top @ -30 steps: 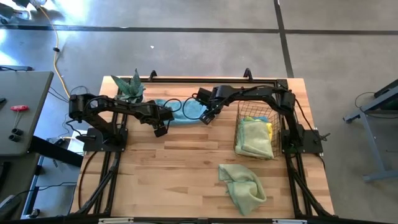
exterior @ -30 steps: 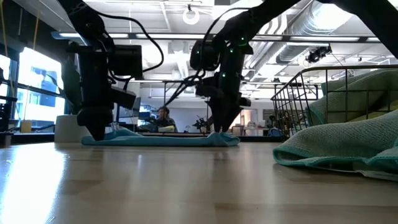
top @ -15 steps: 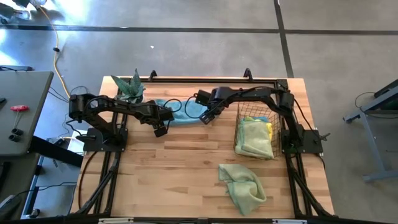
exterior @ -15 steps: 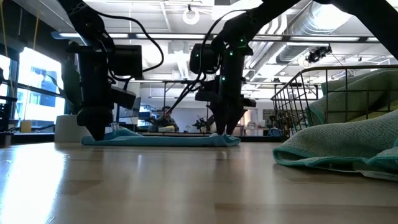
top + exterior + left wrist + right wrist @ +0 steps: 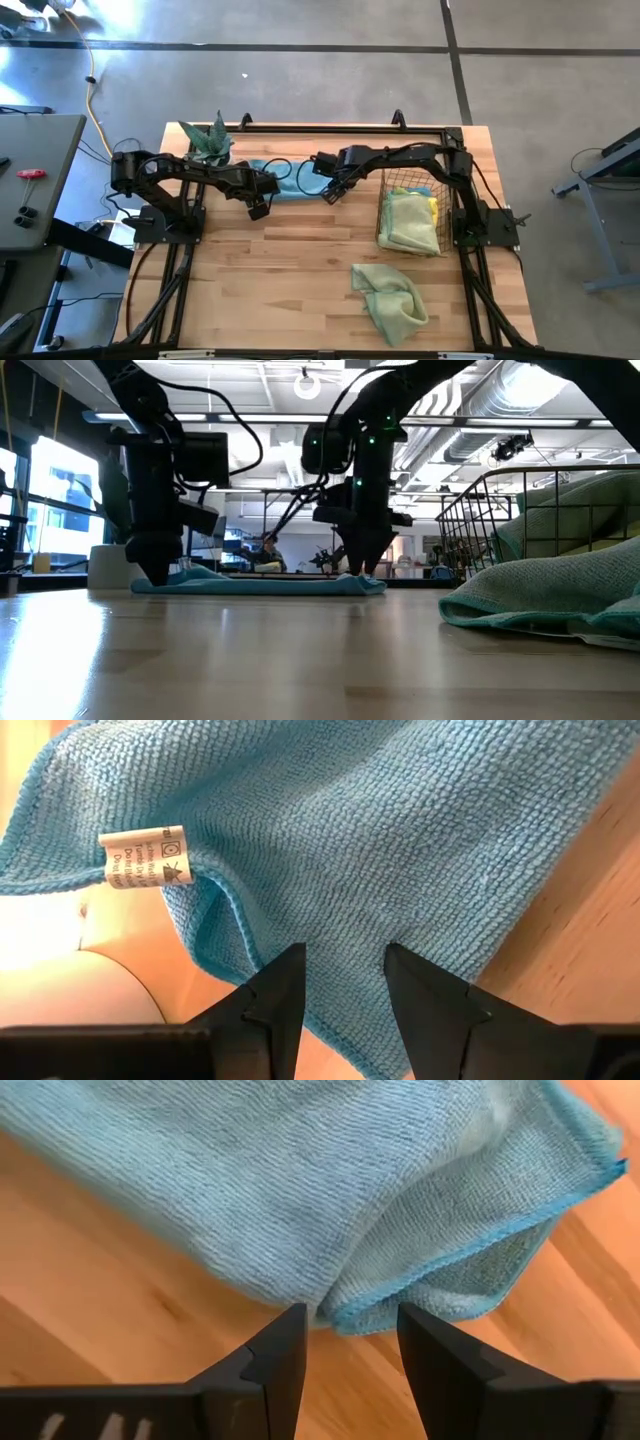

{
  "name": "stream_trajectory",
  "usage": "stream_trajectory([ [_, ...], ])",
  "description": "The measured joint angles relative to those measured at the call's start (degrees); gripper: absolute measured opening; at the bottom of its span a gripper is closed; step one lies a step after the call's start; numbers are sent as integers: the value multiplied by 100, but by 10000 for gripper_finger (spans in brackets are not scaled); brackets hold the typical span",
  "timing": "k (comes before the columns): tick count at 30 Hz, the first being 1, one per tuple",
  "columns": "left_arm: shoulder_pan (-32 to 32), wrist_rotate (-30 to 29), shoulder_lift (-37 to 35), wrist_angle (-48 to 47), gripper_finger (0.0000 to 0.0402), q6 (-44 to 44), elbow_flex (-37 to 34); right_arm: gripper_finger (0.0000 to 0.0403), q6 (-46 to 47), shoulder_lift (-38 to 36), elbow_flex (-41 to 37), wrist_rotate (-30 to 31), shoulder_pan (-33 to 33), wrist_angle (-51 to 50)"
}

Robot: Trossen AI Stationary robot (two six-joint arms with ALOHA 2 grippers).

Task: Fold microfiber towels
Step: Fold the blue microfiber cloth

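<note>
A light blue microfiber towel (image 5: 290, 178) lies flat at the table's far middle, beside a potted plant (image 5: 208, 143). My left gripper (image 5: 258, 210) points down at the towel's near left corner, open, with the blue cloth (image 5: 330, 830) showing between its fingers. My right gripper (image 5: 329, 194) points down at the towel's near right corner, also open. It straddles a doubled, hemmed edge (image 5: 420, 1295). A crumpled green towel (image 5: 390, 298) lies near the front right. More green and yellow towels fill the wire basket (image 5: 408, 215). My left gripper stands with its fingertips (image 5: 157, 576) down at the towel's left end, both on one side of a raised fold (image 5: 225, 935). Whether they touch the cloth, I cannot tell. My right gripper's fingertips (image 5: 360, 568) hang just at the towel's right end. Touch cannot be told there either.
The copper wire basket stands at the right, close to my right arm. The plant pot (image 5: 108, 565) sits just beyond the towel's left end. Bare wood lies across the table's near left and middle (image 5: 280, 280). A person sits in the room beyond the table (image 5: 262, 550).
My right gripper has turned a little about its own axis over the towel's right end. The towel lies as before and my left gripper has kept still.
</note>
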Motion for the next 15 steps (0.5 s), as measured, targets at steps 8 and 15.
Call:
stream_trajectory([
  [8,-2,13,0,-4,133,-43,-2,149,0,38,0,186,-108,53],
  [15,-2,14,0,-4,133,-43,-2,149,22,39,0,-44,-119,275],
])
